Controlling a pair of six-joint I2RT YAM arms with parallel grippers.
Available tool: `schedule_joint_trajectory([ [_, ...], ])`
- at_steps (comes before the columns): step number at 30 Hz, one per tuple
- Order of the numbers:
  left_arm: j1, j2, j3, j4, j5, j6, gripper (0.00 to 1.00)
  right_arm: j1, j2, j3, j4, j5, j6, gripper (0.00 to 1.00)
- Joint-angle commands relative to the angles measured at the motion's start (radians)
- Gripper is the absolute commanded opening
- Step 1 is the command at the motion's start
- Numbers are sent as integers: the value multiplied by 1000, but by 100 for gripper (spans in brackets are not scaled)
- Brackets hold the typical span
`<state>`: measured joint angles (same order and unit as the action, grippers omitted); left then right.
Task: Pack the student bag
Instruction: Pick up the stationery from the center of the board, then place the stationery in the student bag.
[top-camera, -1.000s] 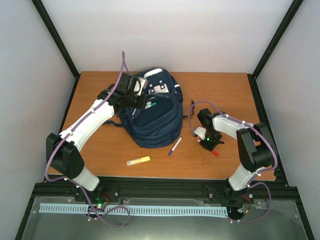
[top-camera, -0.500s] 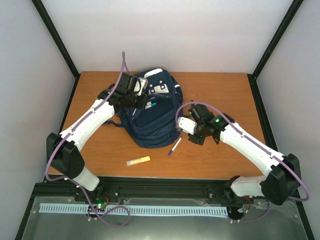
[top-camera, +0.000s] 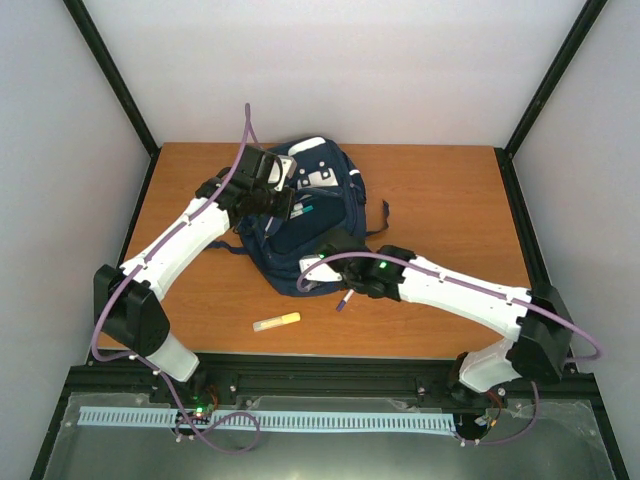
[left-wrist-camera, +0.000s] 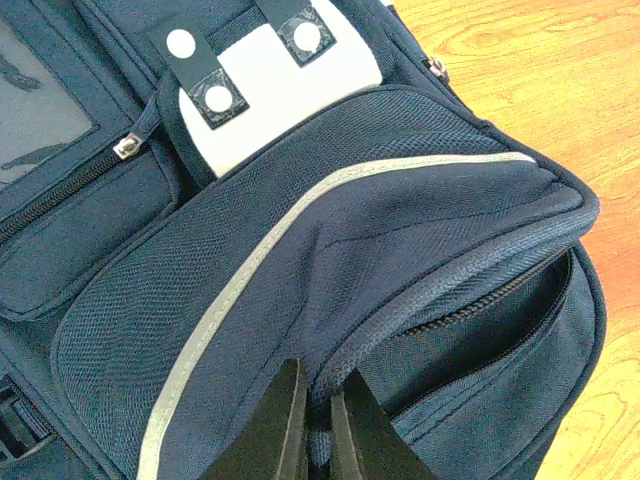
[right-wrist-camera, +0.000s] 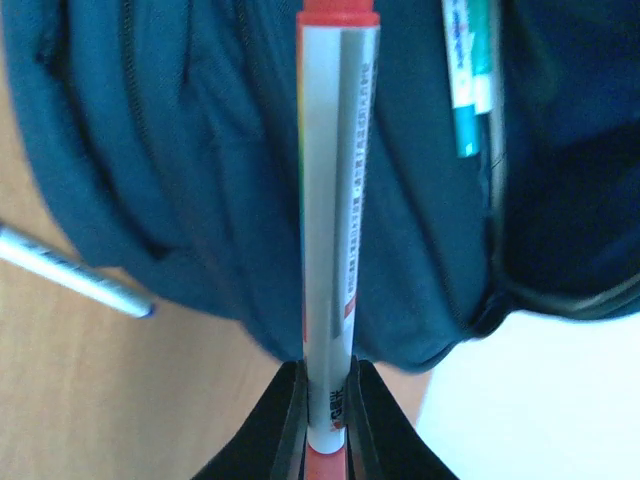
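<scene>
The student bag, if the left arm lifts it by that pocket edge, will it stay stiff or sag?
Probably sags: the student bag is soft woven fabric, bunched where the left fingers pinch it. It lies slumped on the table, so likely fairly light for its size.

Right arm's marker (right-wrist-camera: 325, 230) now over student bag (top-camera: 300, 245)

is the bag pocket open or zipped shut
Open: the left end effector pinches up a flap of the bag, its zipper gapes beneath, and a teal pen shows inside.
</scene>
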<state>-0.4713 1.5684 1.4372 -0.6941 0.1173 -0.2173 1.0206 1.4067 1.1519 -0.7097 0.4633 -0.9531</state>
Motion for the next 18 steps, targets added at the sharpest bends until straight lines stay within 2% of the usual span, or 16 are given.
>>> schedule_joint_trajectory([
  [1, 13, -11, 63, 22, 0, -33, 1, 37, 69, 34, 182, 128, -205, 3],
  [9, 13, -13, 66, 21, 6, -35, 1, 36, 247, 93, 389, 210, -375, 5],
  [18, 13, -30, 68, 19, 1, -39, 1, -16, 415, 192, 485, 237, -417, 5],
])
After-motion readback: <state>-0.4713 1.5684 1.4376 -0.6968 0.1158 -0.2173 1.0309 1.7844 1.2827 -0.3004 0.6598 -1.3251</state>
